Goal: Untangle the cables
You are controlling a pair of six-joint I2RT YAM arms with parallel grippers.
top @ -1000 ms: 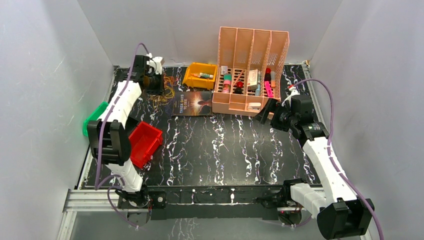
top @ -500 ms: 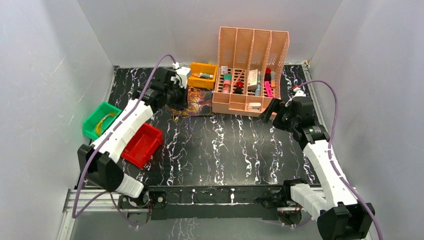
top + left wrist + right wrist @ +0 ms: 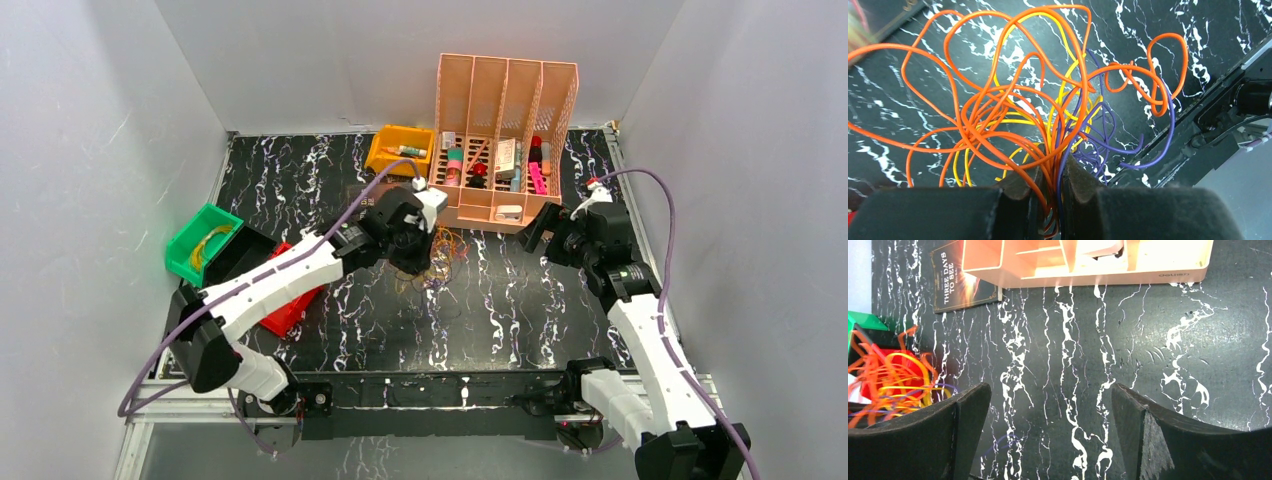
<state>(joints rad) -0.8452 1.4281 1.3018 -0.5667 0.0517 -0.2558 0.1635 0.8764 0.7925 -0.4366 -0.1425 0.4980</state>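
left gripper [image 3: 1048, 197] is pinching the cables [image 3: 1023, 115] over the middle of the table [image 3: 520, 320], loops fanning out from its tips, while right gripper [image 3: 1048, 430] is hanging wide open, well apart to their right

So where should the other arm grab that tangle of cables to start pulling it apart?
Probably the lone orange loop standing clear of the knot in the cables, farthest from where the left gripper pinches them. It is wide and open, so a finger could likely slip through it. The open right gripper would come from its own side, where it already faces the tangle.
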